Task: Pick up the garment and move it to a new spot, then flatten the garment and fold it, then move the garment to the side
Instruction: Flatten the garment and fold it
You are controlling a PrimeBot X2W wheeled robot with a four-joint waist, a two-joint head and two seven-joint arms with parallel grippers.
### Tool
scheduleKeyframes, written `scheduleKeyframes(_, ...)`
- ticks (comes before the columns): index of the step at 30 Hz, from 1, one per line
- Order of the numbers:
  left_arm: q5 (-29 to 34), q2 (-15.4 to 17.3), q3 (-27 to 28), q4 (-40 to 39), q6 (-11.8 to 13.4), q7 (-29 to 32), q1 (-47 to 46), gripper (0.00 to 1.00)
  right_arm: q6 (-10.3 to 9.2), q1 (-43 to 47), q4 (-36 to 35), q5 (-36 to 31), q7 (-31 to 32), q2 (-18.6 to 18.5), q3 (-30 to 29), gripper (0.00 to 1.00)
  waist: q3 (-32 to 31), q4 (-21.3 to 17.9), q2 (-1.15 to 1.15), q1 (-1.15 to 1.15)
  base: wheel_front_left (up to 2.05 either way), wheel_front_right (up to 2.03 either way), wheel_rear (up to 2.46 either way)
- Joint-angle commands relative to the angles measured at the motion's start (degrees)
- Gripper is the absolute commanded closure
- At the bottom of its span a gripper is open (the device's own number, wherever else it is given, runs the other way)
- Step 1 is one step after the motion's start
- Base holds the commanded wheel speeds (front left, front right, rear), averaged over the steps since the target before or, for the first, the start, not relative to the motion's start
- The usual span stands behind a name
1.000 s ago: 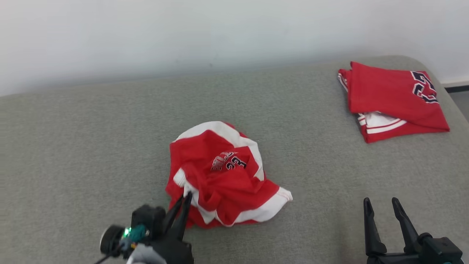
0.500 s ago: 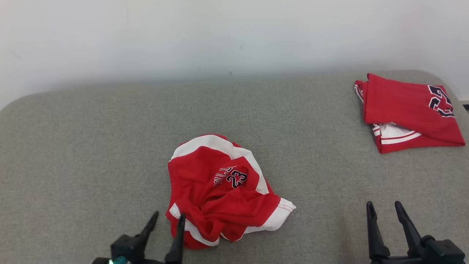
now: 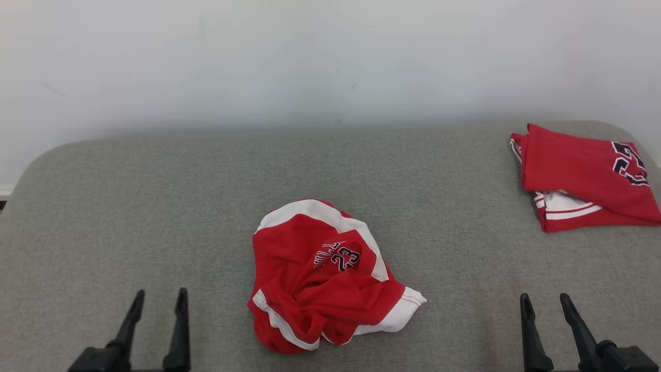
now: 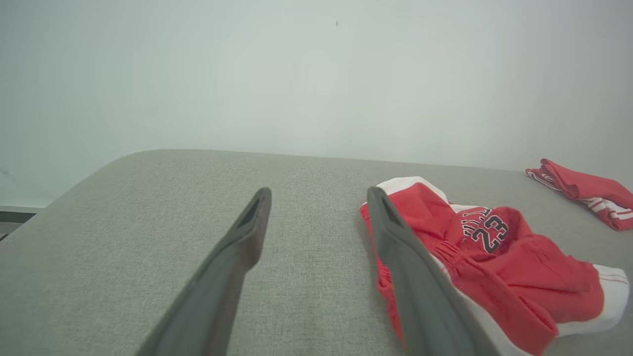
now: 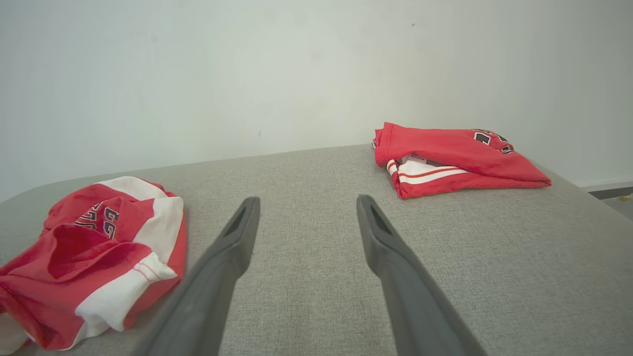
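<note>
The garment (image 3: 325, 274) is a red and white jersey marked 23, lying crumpled in a heap in the middle of the grey padded surface (image 3: 155, 206). It also appears as the garment (image 4: 484, 257) at the right of the left wrist view and as the garment (image 5: 94, 247) at the left of the right wrist view. My left gripper (image 3: 160, 299) stands open at the lower left, well apart from the heap, with nothing between its fingers. At the lower right my right gripper (image 3: 546, 302) is open and empty too.
A second red garment (image 3: 583, 178), folded, lies at the far right corner of the surface, seen as the folded garment (image 5: 455, 158) from the right wrist. A pale wall (image 3: 310, 62) stands behind. The surface's rounded left edge (image 3: 20, 181) drops off to the floor.
My left gripper let go of the garment's near edge, opened, and drew back to the lower left. The garment stays in its heap. The head camera has tilted, shifting the whole picture.
</note>
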Motion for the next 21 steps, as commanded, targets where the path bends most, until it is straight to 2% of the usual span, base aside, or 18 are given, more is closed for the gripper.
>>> scheduleKeyframes(1,0.9,0.4,1.1,-0.7,-0.7,-0.2,1.3,0.00,-0.16,0.7,-0.1,0.4,0.0,-0.4,-0.1,0.00,-0.5,0.7,0.00,0.01,0.00,0.00,0.00)
scheduleKeyframes(6,2.1,0.3,3.6,-2.7,-1.6,-0.2,3.5,0.00,-0.16,1.1,0.1,0.8,-0.1,-0.4,0.1,0.00,-1.1,1.4,0.00,0.01,0.00,0.00,0.00)
scheduleKeyframes(21,6.3,-3.9,14.0,-2.7,-10.0,-0.2,6.8,0.00,-0.16,1.1,1.6,1.4,-0.4,-0.3,1.7,0.00,-2.1,3.3,0.00,0.01,0.00,0.00,0.00)
